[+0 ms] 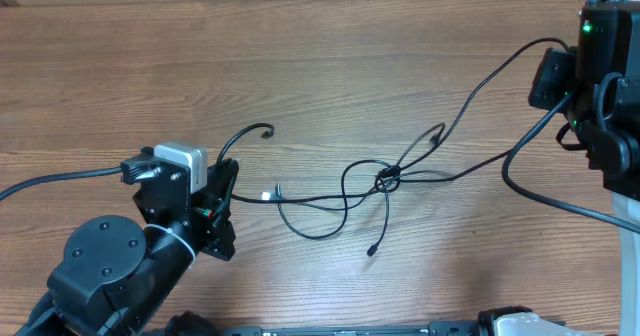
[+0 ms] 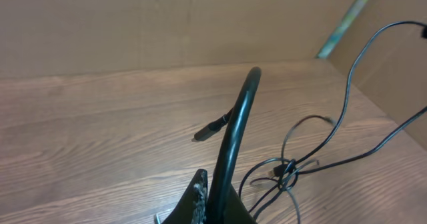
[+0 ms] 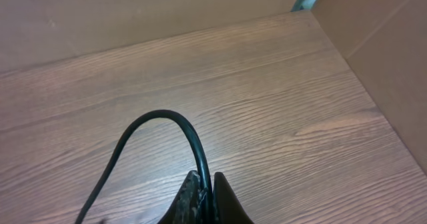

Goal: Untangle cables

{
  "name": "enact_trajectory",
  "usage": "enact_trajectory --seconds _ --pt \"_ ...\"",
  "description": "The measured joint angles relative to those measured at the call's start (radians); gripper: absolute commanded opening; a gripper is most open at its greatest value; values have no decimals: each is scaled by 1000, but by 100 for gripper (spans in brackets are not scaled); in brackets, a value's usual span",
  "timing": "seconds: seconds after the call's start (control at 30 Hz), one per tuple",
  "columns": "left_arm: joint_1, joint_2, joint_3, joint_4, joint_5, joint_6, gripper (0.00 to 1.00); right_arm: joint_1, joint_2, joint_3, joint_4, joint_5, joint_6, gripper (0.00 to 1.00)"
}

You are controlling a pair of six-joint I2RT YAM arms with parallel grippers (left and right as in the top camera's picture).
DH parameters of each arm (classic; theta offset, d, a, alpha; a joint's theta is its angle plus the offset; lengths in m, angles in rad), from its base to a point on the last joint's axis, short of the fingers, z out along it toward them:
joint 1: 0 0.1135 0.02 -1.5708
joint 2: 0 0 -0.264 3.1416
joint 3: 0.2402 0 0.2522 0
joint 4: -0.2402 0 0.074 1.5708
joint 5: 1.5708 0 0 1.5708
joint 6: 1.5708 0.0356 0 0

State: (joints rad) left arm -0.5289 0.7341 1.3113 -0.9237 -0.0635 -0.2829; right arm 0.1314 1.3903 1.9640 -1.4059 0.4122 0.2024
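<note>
Left gripper (image 2: 211, 184), near left, is pinched tight on one of the cables (image 2: 235, 117), which arches up from its fingers; right gripper (image 3: 205, 184), far right, clamps another strand. Their knot (image 1: 388, 179) hangs in the air between the arms, plug ends loose around it

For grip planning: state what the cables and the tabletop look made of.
The cables: likely rubber or plastic sheathing, smooth black with a slight sheen; they bend in loose loops and knot. The tabletop: wood or wood-look laminate, matte brown; grain lines run across it, which of the two cannot be told.
</note>
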Motion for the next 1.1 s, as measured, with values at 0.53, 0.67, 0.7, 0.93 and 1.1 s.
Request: enact_trajectory --seconds 0.53,0.67,0.7,0.93,1.1 --pt "0 5 335 -272 -268 -3 4 -130 60 2 132 398 84 4" --pt "-2 5 401 -343 -328 -6 4 -251 114 2 100 390 148 4" --pt "-2 6 415 -359 -340 -6 4 -288 127 2 95 372 163 4" --pt "-6 19 547 -425 -472 -6 4 -551 162 2 108 180 216 4" --pt "-6 7 685 -467 -576 5 4 -726 174 -18 140 66 228 4"
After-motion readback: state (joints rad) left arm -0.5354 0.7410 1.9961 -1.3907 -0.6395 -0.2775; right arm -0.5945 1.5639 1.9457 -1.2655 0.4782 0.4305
